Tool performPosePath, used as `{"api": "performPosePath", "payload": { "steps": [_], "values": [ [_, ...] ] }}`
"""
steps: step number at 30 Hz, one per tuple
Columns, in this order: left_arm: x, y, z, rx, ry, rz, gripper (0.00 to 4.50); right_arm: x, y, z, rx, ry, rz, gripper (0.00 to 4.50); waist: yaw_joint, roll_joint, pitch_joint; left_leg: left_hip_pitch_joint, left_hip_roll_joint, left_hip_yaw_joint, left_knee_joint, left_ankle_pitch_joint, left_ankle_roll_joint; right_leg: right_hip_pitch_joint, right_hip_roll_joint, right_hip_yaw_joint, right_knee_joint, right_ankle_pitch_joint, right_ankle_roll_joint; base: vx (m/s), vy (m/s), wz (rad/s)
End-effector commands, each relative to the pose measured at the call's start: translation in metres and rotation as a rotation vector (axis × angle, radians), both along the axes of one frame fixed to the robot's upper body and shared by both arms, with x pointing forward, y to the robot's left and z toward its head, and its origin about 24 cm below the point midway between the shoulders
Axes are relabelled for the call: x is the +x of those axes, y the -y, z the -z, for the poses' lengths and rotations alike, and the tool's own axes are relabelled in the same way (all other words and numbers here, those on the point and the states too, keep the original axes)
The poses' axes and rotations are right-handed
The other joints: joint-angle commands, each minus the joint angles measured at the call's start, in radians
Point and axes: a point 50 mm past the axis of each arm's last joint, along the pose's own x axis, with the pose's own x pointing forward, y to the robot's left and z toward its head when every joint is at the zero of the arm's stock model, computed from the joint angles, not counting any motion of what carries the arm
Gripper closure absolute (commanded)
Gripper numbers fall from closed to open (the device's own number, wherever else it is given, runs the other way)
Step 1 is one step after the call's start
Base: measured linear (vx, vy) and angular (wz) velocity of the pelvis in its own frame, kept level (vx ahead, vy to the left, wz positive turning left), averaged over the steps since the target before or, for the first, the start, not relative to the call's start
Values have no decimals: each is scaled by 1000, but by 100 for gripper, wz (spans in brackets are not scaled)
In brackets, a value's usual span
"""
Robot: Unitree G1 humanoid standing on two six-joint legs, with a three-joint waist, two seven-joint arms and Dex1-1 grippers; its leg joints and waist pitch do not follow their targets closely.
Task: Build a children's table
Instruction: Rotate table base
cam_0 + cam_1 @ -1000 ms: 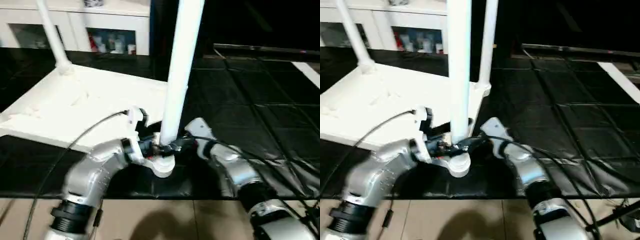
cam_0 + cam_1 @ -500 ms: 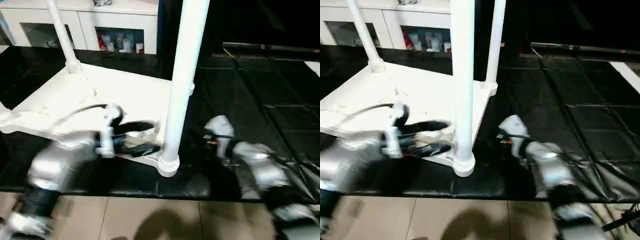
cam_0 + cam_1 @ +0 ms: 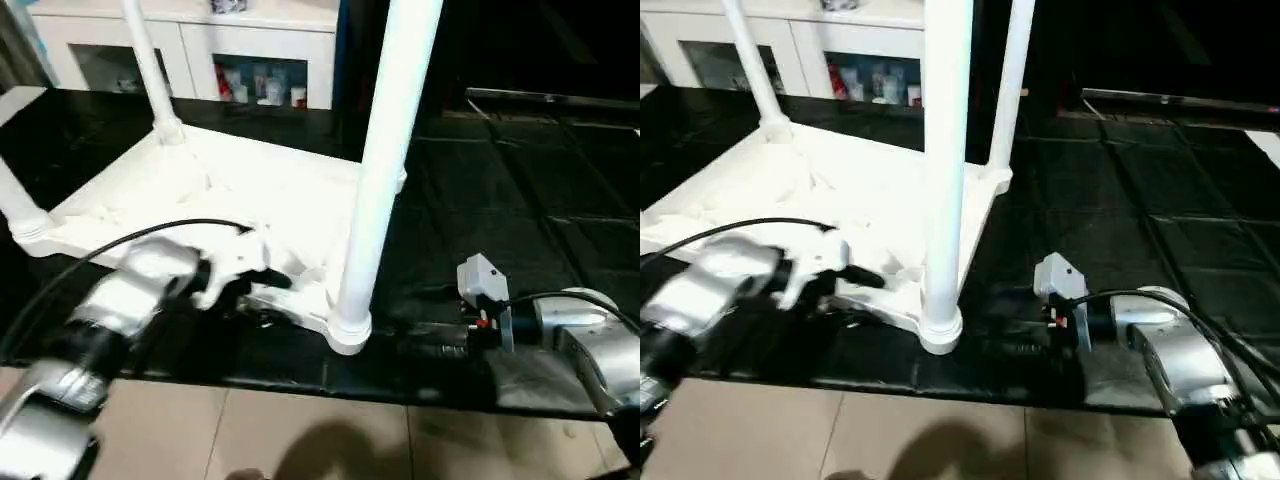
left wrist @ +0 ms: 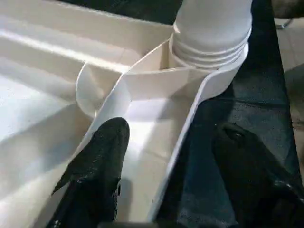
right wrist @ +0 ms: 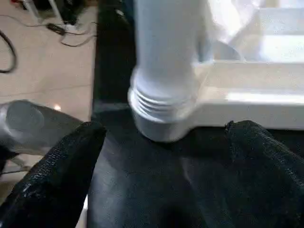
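The children's table lies upside down on the black mat, its white top (image 3: 200, 190) with the ribbed underside facing up. Several white legs stand in the corner sockets. The nearest leg (image 3: 385, 150) rises from the front corner socket (image 3: 348, 330). My left gripper (image 3: 268, 300) is just left of that socket, open. In the left wrist view its fingers (image 4: 102, 156) straddle the top's front rim, one over the underside, one over the mat. My right gripper (image 3: 432, 350) is to the right of the socket, low over the mat, open and facing the leg's threaded base (image 5: 164, 109).
The black mat (image 3: 520, 200) stretches far to the right. Beige floor tiles (image 3: 300, 430) run along the near edge. A white cabinet with glass doors (image 3: 200, 50) stands behind. A black cable (image 3: 100, 255) arcs over my left forearm.
Both grippers have drawn back from the near leg's base, the left one leftward to the rim, the right one rightward. The leg stays standing in its socket. The camera has shifted.
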Motion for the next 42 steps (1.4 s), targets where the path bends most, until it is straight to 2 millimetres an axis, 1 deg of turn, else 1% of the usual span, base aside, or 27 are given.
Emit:
{"api": "performPosePath", "payload": {
  "steps": [1,3,4,5,6,8,10,11,13,15,16,17,19,20,21,22,24,25,27,30,32,35,36,38,39,40,42],
  "values": [
    [1,4,0,17,8,39,167,-2,0,-4,3,-9,-16,0,9,6,-75,-7,63,-28,-56,-23,84,62,-119,73,-76,-65,-119,0,0,0],
    [3,11,3,18,8,71,176,-5,-1,-4,3,-29,-28,0,12,9,-76,-7,63,-27,-54,-18,86,62,-119,72,-75,-43,-124,0,0,0],
    [3,13,5,23,8,82,189,-6,-2,-4,2,-32,-29,0,15,7,-75,-7,61,-27,-53,-17,91,62,-116,72,-77,-45,-115,0,0,0],
    [3,14,6,26,10,88,208,-6,-2,-4,2,-33,-29,0,18,12,-78,-8,62,-29,-52,-14,89,63,-119,71,-75,-40,-116,0,0,0],
    [4,16,7,29,14,91,208,-6,-2,-4,2,-35,-29,0,18,11,-77,-9,63,-29,-53,-18,89,62,-119,71,-77,-40,-113,0,0,0],
    [7,19,9,32,25,91,212,-8,-3,-5,15,-46,-27,0,21,12,-78,-9,63,-29,-53,-23,84,62,-119,69,-77,-38,-113,0,0,0],
    [8,22,10,35,30,95,241,-11,-4,-7,29,-60,-33,0,21,14,-78,-9,61,-29,-52,-24,82,63,-117,69,-78,-41,-108,0,0,0],
    [9,23,11,36,30,99,249,-12,-4,-8,35,-67,-35,0,24,13,-78,-10,60,-29,-51,-24,86,64,-117,70,-80,-43,-97,0,0,0],
    [10,25,13,38,28,109,257,-16,-4,-8,42,-82,-40,0,27,18,-79,-9,63,-31,-53,-30,82,63,-120,69,-81,-48,-96,0,0,0],
    [11,27,14,37,26,113,286,-18,-3,-8,36,-84,-40,0,28,15,-79,-9,62,-30,-52,-35,79,64,-119,69,-82,-54,-92,0,0,0],
    [11,28,15,37,26,116,286,-18,-3,-7,33,-85,-39,0,28,14,-79,-9,62,-30,-53,-37,75,63,-120,68,-83,-62,-91,0,0,0],
    [11,29,16,39,23,121,297,-18,-3,-7,31,-87,-39,0,27,17,-79,-10,62,-30,-53,-40,73,63,-121,68,-84,-69,-91,0,0,0],
    [11,29,17,40,21,126,297,-19,-3,-7,29,-88,-38,0,28,16,-79,-10,61,-30,-53,-39,72,64,-120,68,-84,-75,-90,0,0,0],
    [11,30,18,44,16,132,317,-17,-4,-6,16,-79,-29,0,29,17,-79,-10,61,-31,-53,-40,71,64,-121,68,-85,-80,-89,0,0,0],
    [11,30,19,45,15,134,332,-17,-4,-5,9,-74,-22,0,28,16,-79,-10,60,-30,-53,-39,70,63,-120,68,-86,-82,-84,0,0,0],
    [11,31,20,51,13,136,332,-16,-4,-4,2,-72,-23,0,28,17,-80,-9,62,-31,-54,-37,70,63,-121,68,-85,-77,-86,0,0,0],
    [11,31,22,61,14,140,349,-17,-5,-4,0,-76,-26,0,29,17,-80,-9,63,-32,-53,-33,71,62,-120,68,-82,-60,-92,0,0,0],
    [12,32,23,70,16,140,349,-18,-7,-4,3,-78,-29,0,30,15,-79,-9,60,-30,-52,-36,74,63,-119,68,-85,-62,-89,0,0,0],
    [12,31,23,74,10,132,376,-18,-8,-4,7,-78,-32,0,34,16,-80,-10,62,-31,-52,-30,75,65,-122,68,-82,-54,-89,0,0,0],
    [12,31,26,73,-41,107,386,-19,-8,-4,11,-80,-36,0,37,16,-80,-8,64,-30,-53,-35,74,63,-123,69,-83,-65,-89,0,0,0],
    [12,30,29,75,-93,75,409,-19,-9,-3,8,-79,-35,0,37,16,-81,-10,66,-32,-53,-25,73,64,-126,69,-78,-49,-97,0,0,0],
    [12,27,35,121,-128,29,414,-18,-9,-2,3,-73,-32,0,33,14,-80,-11,64,-31,-52,-23,79,65,-125,69,-78,-31,-107,0,0,0],
    [12,26,37,135,-149,6,422,-17,-9,-2,2,-70,-29,0,30,11,-80,-12,61,-29,-51,-24,81,66,-125,69,-80,-38,-104,0,0,0],
    [12,29,43,91,-257,-101,428,-15,-9,-3,1,-57,-18,0,25,10,-77,-13,56,-27,-51,-26,82,67,-123,67,-84,-72,-95,0,0,0],
    [12,30,44,78,-274,-128,431,-14,-9,-3,0,-54,-17,0,22,10,-75,-12,54,-26,-52,-29,84,66,-123,66,-91,-112,-89,0,0,0],
    [14,32,45,58,-293,-179,435,-13,-8,-3,-1,-51,-14,0,19,7,-74,-13,50,-25,-51,-34,89,68,-122,65,-95,-156,-80,0,0,0],
    [16,34,46,37,-297,-250,435,-13,-8,-3,-2,-49,-12,0,17,10,-76,-14,47,-26,-51,-28,99,67,-119,63,-99,-194,-68,0,0,0]
  ]
}}
